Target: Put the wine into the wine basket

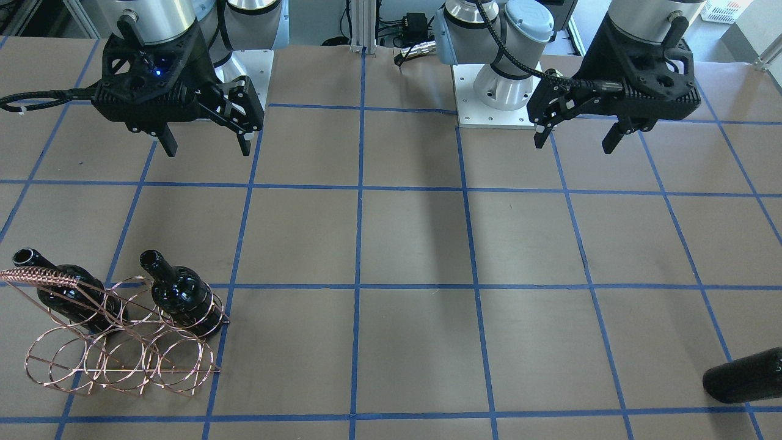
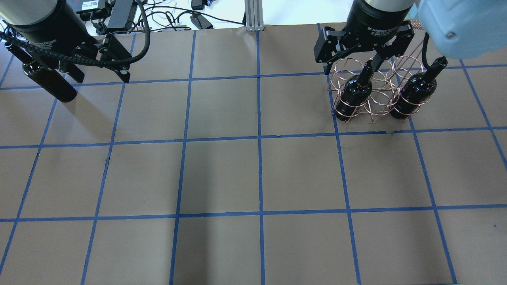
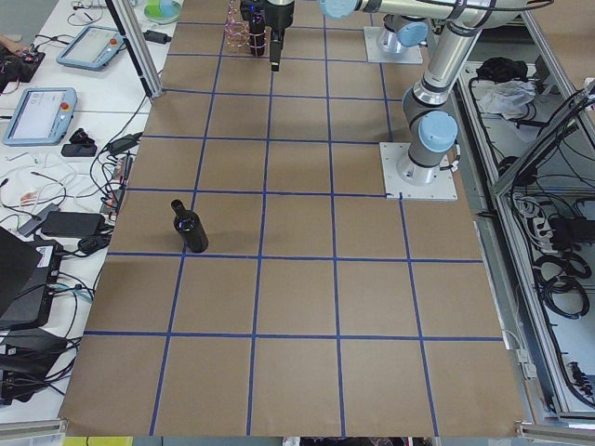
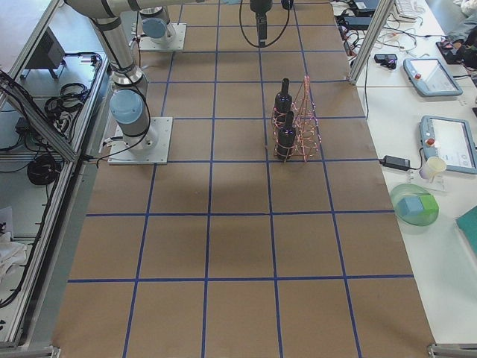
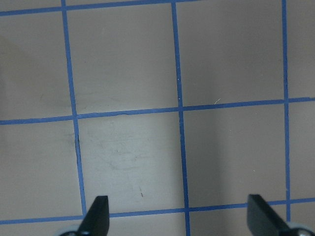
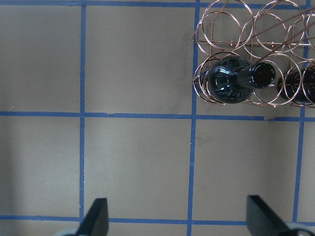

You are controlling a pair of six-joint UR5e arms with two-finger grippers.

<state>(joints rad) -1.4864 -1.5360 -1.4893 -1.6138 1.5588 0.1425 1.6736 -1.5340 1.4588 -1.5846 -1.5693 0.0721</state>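
Observation:
The copper wire wine basket (image 1: 46, 279) stands at the far side of the table on my right. It holds two upright black wine bottles (image 1: 183, 299) (image 1: 70, 299), also seen from overhead (image 2: 354, 93) (image 2: 414, 95). A third wine bottle (image 1: 745, 376) stands alone at the far left, upright in the exterior left view (image 3: 190, 228). My right gripper (image 1: 201, 143) is open and empty, up above the table on the near side of the basket (image 6: 231, 24). My left gripper (image 1: 577, 140) is open and empty, well short of the lone bottle.
Brown table with blue tape grid. Both arm bases (image 1: 495, 91) stand at the robot's edge. Beyond the table's far edge lie cables, tablets (image 3: 37, 111) and a green bowl (image 4: 414, 206).

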